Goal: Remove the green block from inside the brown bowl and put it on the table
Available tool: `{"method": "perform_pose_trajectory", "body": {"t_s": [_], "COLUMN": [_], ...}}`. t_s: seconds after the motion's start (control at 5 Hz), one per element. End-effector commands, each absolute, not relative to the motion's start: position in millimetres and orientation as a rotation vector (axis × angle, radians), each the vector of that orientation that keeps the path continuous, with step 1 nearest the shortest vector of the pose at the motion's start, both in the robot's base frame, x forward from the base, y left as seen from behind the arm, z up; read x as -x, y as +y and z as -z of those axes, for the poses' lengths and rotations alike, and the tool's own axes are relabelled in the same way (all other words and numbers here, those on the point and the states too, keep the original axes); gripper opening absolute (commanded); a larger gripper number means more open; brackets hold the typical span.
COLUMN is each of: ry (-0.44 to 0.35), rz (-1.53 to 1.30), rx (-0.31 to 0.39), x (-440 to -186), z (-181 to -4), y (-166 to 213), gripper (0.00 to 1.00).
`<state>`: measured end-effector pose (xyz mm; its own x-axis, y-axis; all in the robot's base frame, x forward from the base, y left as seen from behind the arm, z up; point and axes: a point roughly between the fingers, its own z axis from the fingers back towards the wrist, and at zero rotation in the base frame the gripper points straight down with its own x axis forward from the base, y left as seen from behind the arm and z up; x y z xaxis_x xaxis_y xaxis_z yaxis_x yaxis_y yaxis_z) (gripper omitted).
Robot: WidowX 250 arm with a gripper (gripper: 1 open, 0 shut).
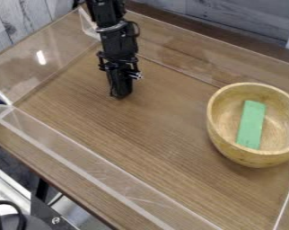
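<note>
The green block [251,123] lies flat inside the brown bowl [222,135], which stands at the right side of the table [135,135]. My gripper [119,92] is far to the left of the bowl, near the back left of the table, pointing steeply down with its tips close to the wood. Its black fingers [117,87] are pressed together, shut, with nothing between them. The block is in full view, but the bowl is cut off by the right edge of the picture.
Low clear acrylic walls [63,144] border the table on the left, front and right. A white-painted plank surface lies beyond the back left corner. The arm's black body [109,27] rises toward the top edge.
</note>
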<state>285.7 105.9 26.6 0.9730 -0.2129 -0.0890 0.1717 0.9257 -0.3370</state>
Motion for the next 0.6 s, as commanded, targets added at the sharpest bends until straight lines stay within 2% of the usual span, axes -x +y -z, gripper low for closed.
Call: {"method": "perform_pose_trajectory", "body": {"t_s": [0.0, 0.4], "ry": [0.011, 0.036], "rz": [0.183, 0.173], "rx": [0.282, 0.325], "x": [-295, -296], "z": [-51.0, -44.9], "y": [115, 128], "gripper": [0.00, 0.00]}}
